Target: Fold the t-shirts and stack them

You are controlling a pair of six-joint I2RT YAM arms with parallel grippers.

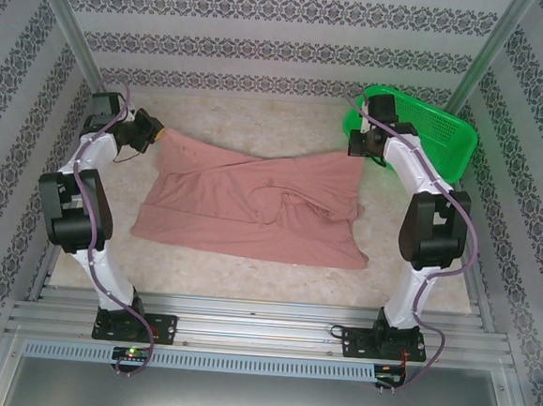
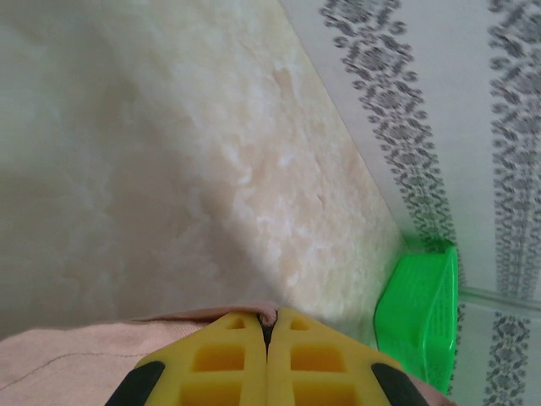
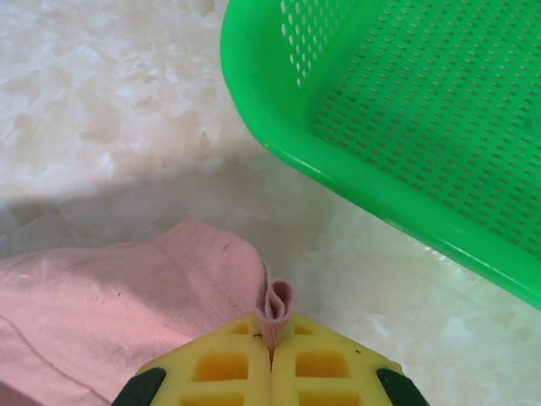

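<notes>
**Pink t-shirt pinched at both far corners**

The t-shirt (image 1: 253, 202) lies across the middle of the desk (image 1: 259, 117). It is mostly flat but wrinkled, with a bunched ridge of cloth right of its centre. Its near edge runs roughly straight toward the arm bases, and its far edge is stretched between the two arms.

The left pincer (image 1: 153, 130) is at the shirt's far-left corner. In the left wrist view its yellow jaws are pressed together, with a thin sliver of pink cloth caught at their tips and more of the shirt spreading off to the left below them.

The right pincer (image 1: 356, 144) is at the far-right corner. In the right wrist view its jaws are also pressed together, pinching a small upright loop of pink fabric, and the rest of the shirt falls away to the left.

A green mesh basket (image 1: 437, 131) sits at the far right of the desk, just beyond the right pincer and apart from the shirt.
</notes>
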